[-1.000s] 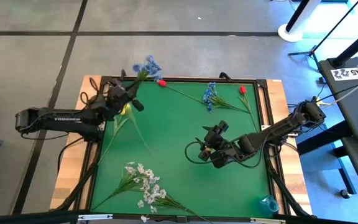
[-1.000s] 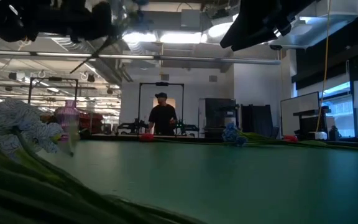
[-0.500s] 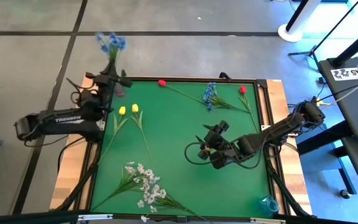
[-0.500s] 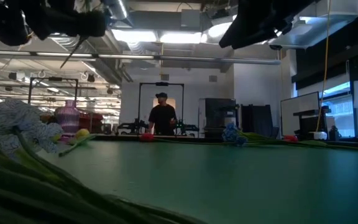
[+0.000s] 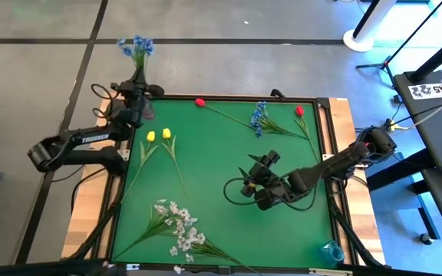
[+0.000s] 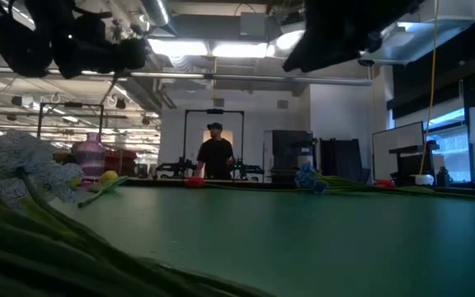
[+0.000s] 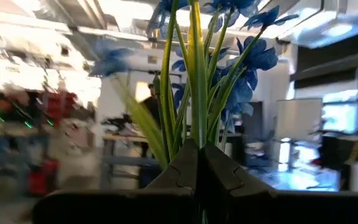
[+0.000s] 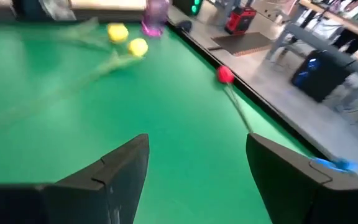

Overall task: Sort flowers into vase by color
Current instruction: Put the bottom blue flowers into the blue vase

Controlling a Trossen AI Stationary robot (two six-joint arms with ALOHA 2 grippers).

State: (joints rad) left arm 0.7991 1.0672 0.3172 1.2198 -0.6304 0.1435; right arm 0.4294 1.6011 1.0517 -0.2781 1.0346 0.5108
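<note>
The blue sprig (image 5: 137,48) was held clamped by its stalks in the left tool (image 5: 136,86), above the pink vase (image 6: 90,154) (light, floppy; best gripped low). The right tool (image 5: 256,170) was held open.

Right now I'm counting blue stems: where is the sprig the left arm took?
High view: the blue sprig stands in the shut left gripper at the table's far-left corner, above the pink vase.

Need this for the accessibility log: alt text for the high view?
The left tool, shut on a blue sprig, hangs over the green table's far left corner. The right tool hovers open mid-table; yellow tulips, red tulips and white sprays lie around.
</note>
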